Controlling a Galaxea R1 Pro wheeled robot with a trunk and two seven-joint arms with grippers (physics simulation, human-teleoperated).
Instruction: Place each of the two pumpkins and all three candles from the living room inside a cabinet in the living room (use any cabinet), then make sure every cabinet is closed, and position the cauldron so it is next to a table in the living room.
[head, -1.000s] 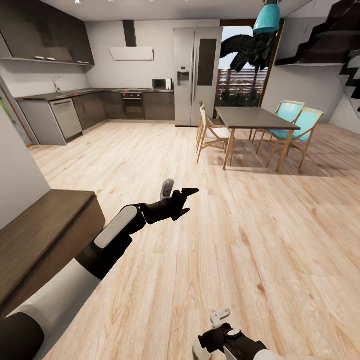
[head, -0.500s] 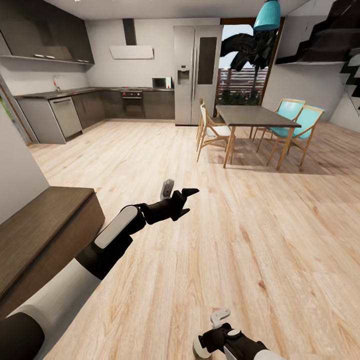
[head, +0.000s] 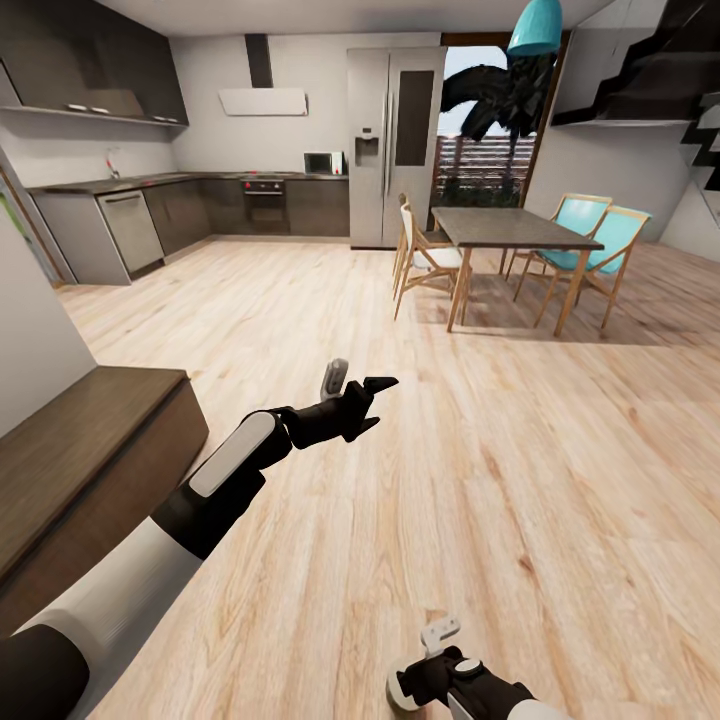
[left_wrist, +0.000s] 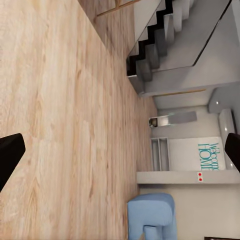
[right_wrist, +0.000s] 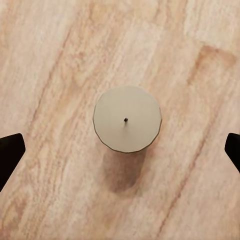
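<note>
Both jaws spread wide, empty, candle (right_wrist: 127, 119) on floor between right tips, wall sign (left_wrist: 208, 150) "HOME"

The long low dark-brown wood cabinet (head: 70, 470), off to the left of the left claw (head: 355, 390), is cut by the head view's left edge, so its front and length cannot be read. The right claw (head: 440, 655) is cropped at the bottom edge there. In the right wrist view, under the claw's parted tips, the short grey candle with a pale flat top (right_wrist: 127, 119) hides its own sides, seen end-on. A pale blue armchair (left_wrist: 151, 216) is cut off at the left wrist picture's edge.
</note>
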